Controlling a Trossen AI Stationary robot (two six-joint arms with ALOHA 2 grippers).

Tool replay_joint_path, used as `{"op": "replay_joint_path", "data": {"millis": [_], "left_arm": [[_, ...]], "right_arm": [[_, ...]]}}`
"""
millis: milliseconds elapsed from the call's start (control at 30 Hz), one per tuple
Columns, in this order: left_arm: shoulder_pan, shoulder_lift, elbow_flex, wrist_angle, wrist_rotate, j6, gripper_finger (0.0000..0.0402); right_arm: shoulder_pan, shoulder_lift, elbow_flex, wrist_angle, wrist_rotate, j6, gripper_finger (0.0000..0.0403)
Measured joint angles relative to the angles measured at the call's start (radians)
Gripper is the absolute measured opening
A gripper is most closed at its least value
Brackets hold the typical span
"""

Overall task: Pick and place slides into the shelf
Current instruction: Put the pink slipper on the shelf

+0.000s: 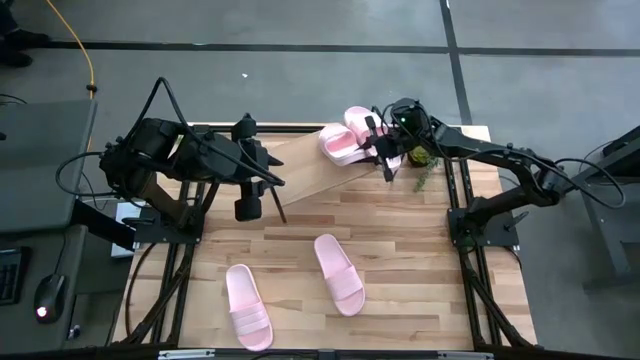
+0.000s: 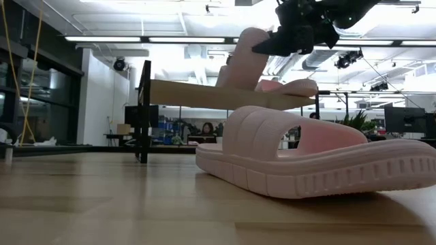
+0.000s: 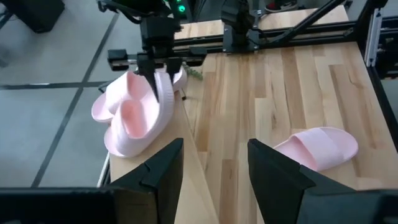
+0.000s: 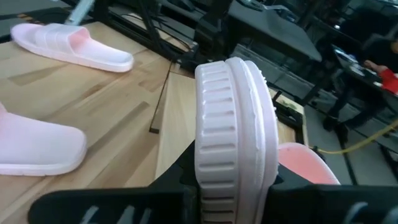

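Note:
Two pale pink slides lie sole-down on the table: one point(image 1: 338, 272) near the middle, one point(image 1: 248, 305) nearer the front left. A third slide point(image 1: 338, 143) rests on the far right end of the shelf point(image 1: 305, 172), a light-wood board on black legs. My right gripper point(image 1: 385, 158) is over that end, shut on the fourth slide point(image 3: 163, 102), which stands on edge beside the third. My left gripper point(image 3: 214, 168) hovers open over the shelf's left end, touching nothing. My right gripper comes from above, pointing more sideways than down, and pinches the fourth slide between its two fingers across the sole's thickness; the ribbed sole rim point(image 4: 229, 124) shows between them. The slide is tipped up on edge point(image 2: 244, 61), its lower part down by the third slide on the shelf.
A small green plant point(image 1: 420, 158) sits just right of the shelf end. Black frame rails point(image 1: 462, 215) run along the table's left and right sides. Bare tabletop point(image 1: 420, 270) lies right of the two slides on it. The nearest slide point(image 2: 320, 160) fills the low view.

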Motion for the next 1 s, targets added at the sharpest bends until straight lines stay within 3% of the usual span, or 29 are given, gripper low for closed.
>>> {"op": "replay_joint_path", "data": {"millis": [267,800,1000], "left_arm": [[0.0,0.0,0.0,0.0,-0.001,0.001,0.0161],[0.0,0.0,0.0,0.002,-0.002,0.003,0.0161],[0.0,0.0,0.0,0.002,-0.002,0.001,0.0161]], "right_arm": [[-0.058,-0.041,-0.001,-0.011,0.017,0.033,0.0044],[-0.03,-0.036,-0.002,-0.087,0.013,0.022,0.0044],[-0.028,-0.037,-0.002,-0.112,0.055,0.054,0.0075]]}}
